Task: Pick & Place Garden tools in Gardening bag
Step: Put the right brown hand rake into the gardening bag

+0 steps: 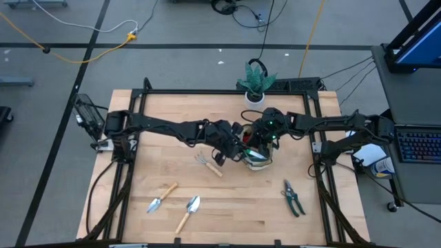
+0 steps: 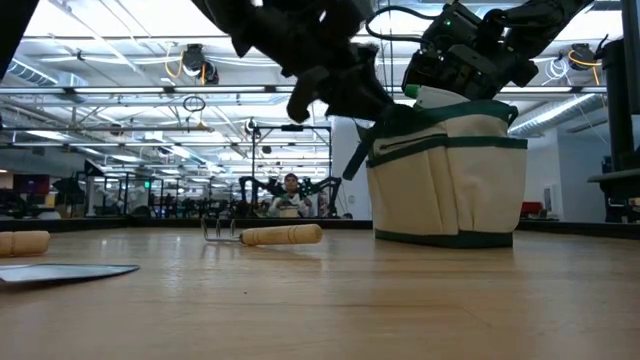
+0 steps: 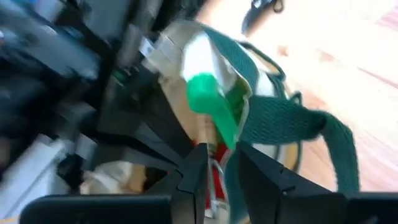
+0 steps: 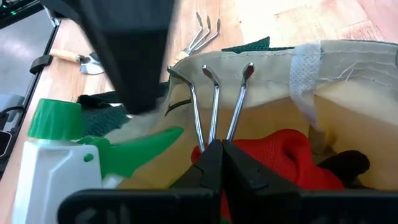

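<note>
The tan gardening bag [image 1: 260,160] stands upright mid-table, also in the low view [image 2: 450,190]. Inside lie a red-and-black piece [image 4: 292,155] and a white spray bottle with a green head [image 4: 53,143]. My right gripper [image 4: 216,163] reaches into the bag, shut on a three-tined metal hand rake [image 4: 214,106]. My left gripper [image 3: 217,171] is at the bag's left rim, its fingers nearly together. A second wooden-handled rake [image 1: 208,164], two trowels [image 1: 162,198] [image 1: 187,212] and dark pruning shears [image 1: 293,198] lie flat on the table. My left gripper has the bag's green-trimmed rim [image 3: 235,149] running between its two fingers, one finger on the inner side and one outside; whether the pads close on it I cannot tell for sure. It comes slanting down from the table's left. The bag stands on the table. My right gripper pinches the rake's metal neck [image 4: 213,140], where the three tines join, between its two fingers. It comes slanting down from the table's right, along the tool. The tines [image 4: 205,73] reach up the bag's inner wall to its rim; the handle is hidden under the gripper.
A green plant in a white pot [image 1: 256,83] stands at the table's far edge behind the bag. The bag's green loop handle [image 3: 292,121] hangs outside the rim. Bare wood lies along the near edge between the trowels and the shears.
</note>
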